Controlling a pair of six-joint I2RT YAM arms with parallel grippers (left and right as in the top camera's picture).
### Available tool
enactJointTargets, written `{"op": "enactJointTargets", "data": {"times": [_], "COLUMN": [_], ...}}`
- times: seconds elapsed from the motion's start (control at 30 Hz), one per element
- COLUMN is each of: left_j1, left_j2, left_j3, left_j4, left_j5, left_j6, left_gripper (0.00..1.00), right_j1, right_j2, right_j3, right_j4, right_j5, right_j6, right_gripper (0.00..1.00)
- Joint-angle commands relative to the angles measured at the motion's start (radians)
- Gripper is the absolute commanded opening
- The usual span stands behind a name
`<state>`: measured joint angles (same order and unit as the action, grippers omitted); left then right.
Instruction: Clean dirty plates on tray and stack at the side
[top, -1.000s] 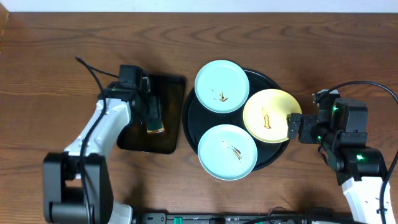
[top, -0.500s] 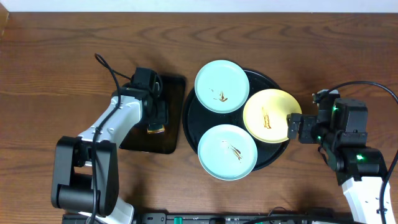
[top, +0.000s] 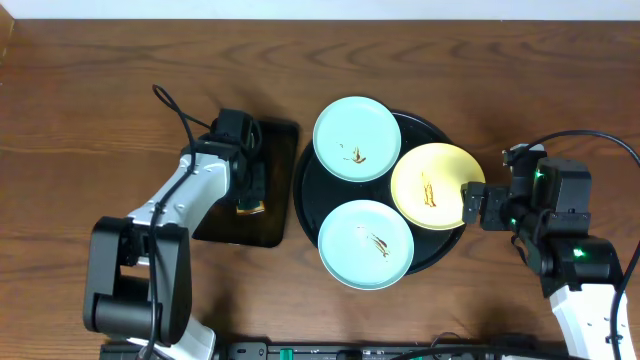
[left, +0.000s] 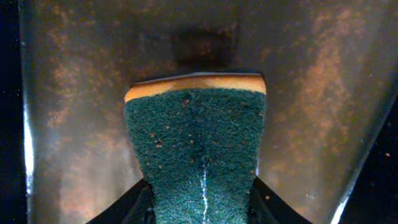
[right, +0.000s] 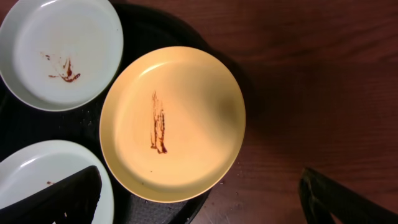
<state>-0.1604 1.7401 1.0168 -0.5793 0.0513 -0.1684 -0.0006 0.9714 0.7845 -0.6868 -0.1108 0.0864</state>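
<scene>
The round black tray (top: 304, 195) holds three plates, each with a brown smear: a mint one (top: 357, 138) at the back, a yellow one (top: 437, 186) on the right, a mint one (top: 365, 243) at the front. My right gripper (top: 472, 205) is open beside the yellow plate's right edge. In the right wrist view its fingers (right: 208, 199) show on either side of the yellow plate (right: 172, 123), with both mint plates (right: 60, 53) (right: 37, 180) to the left. My left gripper (top: 247, 185) is shut on a green-and-orange sponge (left: 196, 149) over the small rectangular tray.
The small rectangular black tray (top: 215, 225) lies left of the round tray; its wet glossy floor (left: 74, 93) fills the left wrist view. Bare wooden table (top: 520, 90) surrounds both trays, and also shows right of the yellow plate (right: 311, 81).
My left arm has come down over the rectangular tray, with the sponge staying at the same spot. The right arm and the plates have not moved.
</scene>
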Motion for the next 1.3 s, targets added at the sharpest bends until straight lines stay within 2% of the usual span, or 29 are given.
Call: {"op": "enactJointTargets", "data": {"times": [0.0,0.07,0.17,0.23,0.47,0.63,0.87,0.97,1.07,1.27], "left_j1": [-0.003,-0.003,-0.003,-0.003,-0.003,-0.003,-0.002,-0.002,-0.002,-0.002], "left_j2": [0.031,0.038,0.048,0.049,0.034,-0.039,-0.14,-0.143,-0.143,-0.143], "left_j3": [0.0,0.0,0.0,0.0,0.003,0.028,0.029,0.029,0.029,0.029], "left_j4": [-0.006,-0.006,-0.006,-0.006,-0.009,-0.034,-0.075,-0.082,-0.085,-0.086], "left_j5": [-0.014,-0.014,-0.014,-0.014,-0.015,-0.013,0.021,0.05,0.053,0.054], "left_j6": [-0.01,-0.01,-0.013,-0.018,-0.028,-0.028,-0.027,-0.024,-0.024,-0.025], "left_gripper": [0.41,0.33,0.14,0.08,0.07,0.07,0.08,0.08,0.08,0.07], "right_j1": [0.012,0.012,0.012,0.012,0.012,0.012,-0.012,-0.048,-0.087,-0.139], "right_j2": [-0.001,-0.001,-0.001,-0.001,-0.001,0.0,0.063,0.135,0.21,0.332], "right_j3": [0.021,0.021,0.021,0.021,0.021,0.021,0.021,0.026,0.026,0.026], "right_j4": [0.002,0.002,0.002,0.001,-0.004,0.005,0.065,0.077,0.079,0.126], "right_j5": [0.009,0.009,0.009,0.009,0.014,0.092,0.021,-0.043,-0.045,-0.055], "right_j6": [-0.013,-0.013,-0.013,-0.013,-0.013,0.033,0.019,-0.006,-0.005,-0.006], "right_gripper": [0.99,0.99,0.99,0.99,0.97,0.95,0.92,0.88,0.76,0.69]}}
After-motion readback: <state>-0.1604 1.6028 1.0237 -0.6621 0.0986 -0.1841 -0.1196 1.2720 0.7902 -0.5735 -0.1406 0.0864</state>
